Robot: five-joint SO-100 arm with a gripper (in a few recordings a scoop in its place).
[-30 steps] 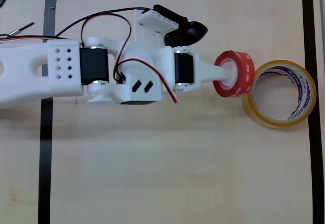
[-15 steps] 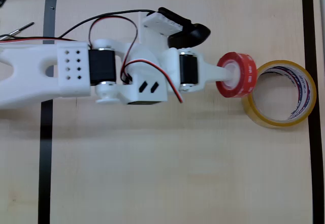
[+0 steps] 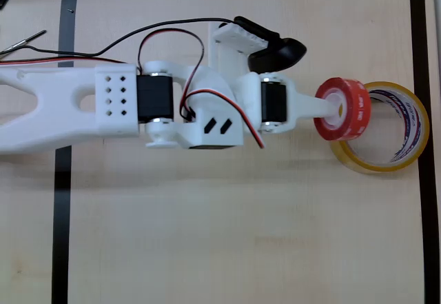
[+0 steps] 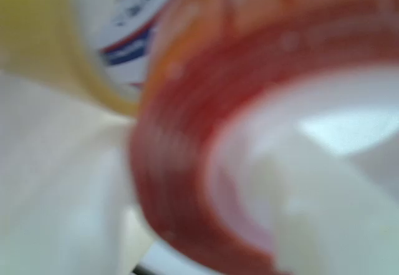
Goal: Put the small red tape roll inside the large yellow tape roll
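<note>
one white arm (image 3: 124,107) crosses the overhead view from the 9 o'clock edge toward 3 o'clock, red and black wires (image 3: 172,35) looping over its joints. gripper (image 3: 334,111) at the arm's 3 o'clock end is clamped on the small red tape roll (image 3: 346,109), one white finger (image 3: 332,109) reaching into the roll's white core. red roll is held on edge, tilted, overlapping the 9 o'clock rim of the large yellow tape roll (image 3: 386,163); cannot tell whether the two touch. yellow roll lies flat on the pale wood worktop (image 3: 227,228), near the 3 o'clock side, its inner core printed red and blue. black tape border (image 3: 62,214) frames the worktop along the 9, 12 and 3 o'clock sides; yellow roll overlaps the 3 o'clock strip.

wrist view, heavily blurred: small red tape roll (image 4: 181,150) looms close, its red band curving from 12 round to 6 o'clock, white core at 3 to 5 o'clock. large yellow tape roll (image 4: 43,44) at 10 o'clock behind it, blue and red print on its core at 11 o'clock. a pale blurred shape at 8 o'clock, too soft to identify.
</note>
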